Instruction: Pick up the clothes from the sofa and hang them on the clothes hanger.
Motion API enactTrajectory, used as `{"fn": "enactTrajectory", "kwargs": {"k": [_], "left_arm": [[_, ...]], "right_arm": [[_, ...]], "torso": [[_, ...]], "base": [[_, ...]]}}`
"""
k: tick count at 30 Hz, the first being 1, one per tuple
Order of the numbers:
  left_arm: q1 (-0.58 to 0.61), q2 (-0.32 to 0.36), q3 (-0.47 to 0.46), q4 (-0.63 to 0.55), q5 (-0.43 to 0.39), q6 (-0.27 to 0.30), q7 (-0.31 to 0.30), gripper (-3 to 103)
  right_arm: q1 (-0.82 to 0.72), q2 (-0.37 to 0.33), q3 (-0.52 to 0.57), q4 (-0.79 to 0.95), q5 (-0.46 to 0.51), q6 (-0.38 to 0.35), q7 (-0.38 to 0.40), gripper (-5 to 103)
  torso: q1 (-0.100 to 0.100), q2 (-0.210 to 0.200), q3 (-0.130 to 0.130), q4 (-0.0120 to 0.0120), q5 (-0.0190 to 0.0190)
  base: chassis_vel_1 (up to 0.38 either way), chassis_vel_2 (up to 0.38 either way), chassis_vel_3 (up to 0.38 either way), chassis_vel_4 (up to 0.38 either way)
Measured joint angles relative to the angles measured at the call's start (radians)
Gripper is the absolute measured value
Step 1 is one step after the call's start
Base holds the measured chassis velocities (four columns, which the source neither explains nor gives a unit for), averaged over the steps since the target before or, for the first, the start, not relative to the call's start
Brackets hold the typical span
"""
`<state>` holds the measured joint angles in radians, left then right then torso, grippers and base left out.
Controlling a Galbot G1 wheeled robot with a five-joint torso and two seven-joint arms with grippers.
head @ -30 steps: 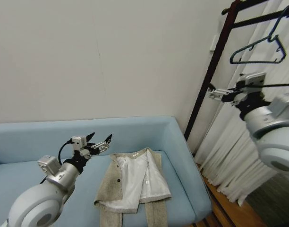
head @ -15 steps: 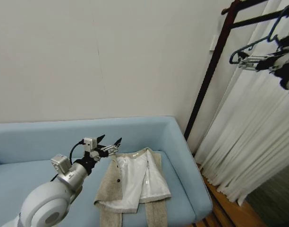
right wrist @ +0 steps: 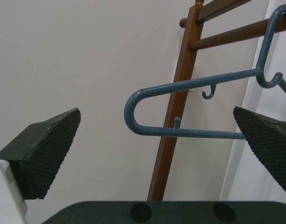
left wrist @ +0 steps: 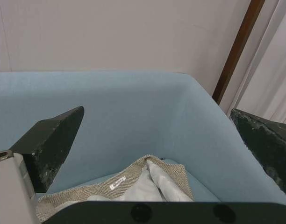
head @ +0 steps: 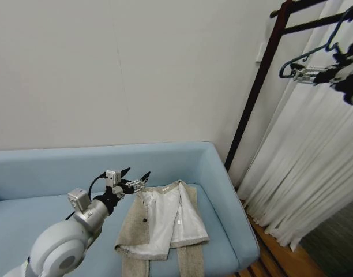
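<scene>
My left gripper [head: 136, 174] is spread wide and empty, hovering just beside the collar of the cardigan [head: 162, 222]. The cardigan lies opened out on the pale blue sofa [head: 44, 167], at about five o'clock from the fingertips. To grasp well, I'd come down on the collar's doubled edge and pinch the coarse oatmeal knit together with the slick white lining, so that neither slides free. My right gripper [head: 300, 74], equally wide and empty, sits at two o'clock by the rounded end of the thin blue hanger [right wrist: 194, 84] on the dark wooden rack [head: 257, 86].
</scene>
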<state>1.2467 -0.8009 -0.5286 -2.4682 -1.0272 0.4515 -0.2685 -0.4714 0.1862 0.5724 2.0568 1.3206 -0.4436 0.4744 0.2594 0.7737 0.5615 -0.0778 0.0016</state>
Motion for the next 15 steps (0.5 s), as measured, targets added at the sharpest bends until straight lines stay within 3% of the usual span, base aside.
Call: {"fn": "enactTrajectory", "kwargs": {"k": [6, 10, 11, 15], "left_arm": [[0.025, -0.001, -0.006, -0.005, 0.002, 0.001, 0.002, 100], [0.025, 0.010, -0.005, 0.001, 0.003, 0.002, 0.007, 100], [0.025, 0.010, -0.005, 0.001, 0.003, 0.002, 0.007, 100], [0.025, 0.024, -0.013, 0.008, 0.003, 0.002, 0.008, 100]], "right_arm": [[0.148, 0.068, -0.149, -0.038, -0.065, 0.018, 0.001, 100], [0.383, 0.164, -0.380, -0.070, -0.128, 0.014, 0.001, 100], [0.383, 0.164, -0.380, -0.070, -0.128, 0.014, 0.001, 100], [0.643, 0.274, -0.578, -0.119, -0.136, -0.034, 0.072, 100]], "torso": [[0.000, 0.000, 0.000, -0.0005, 0.0001], [0.000, 0.000, 0.000, 0.0000, -0.0001], [0.000, 0.000, 0.000, 0.0000, -0.0001], [0.000, 0.000, 0.000, 0.0003, -0.0005]], "base": [[0.000, 0.000, 0.000, 0.000], [0.000, 0.000, 0.000, 0.000], [0.000, 0.000, 0.000, 0.000], [0.000, 0.000, 0.000, 0.000]]}}
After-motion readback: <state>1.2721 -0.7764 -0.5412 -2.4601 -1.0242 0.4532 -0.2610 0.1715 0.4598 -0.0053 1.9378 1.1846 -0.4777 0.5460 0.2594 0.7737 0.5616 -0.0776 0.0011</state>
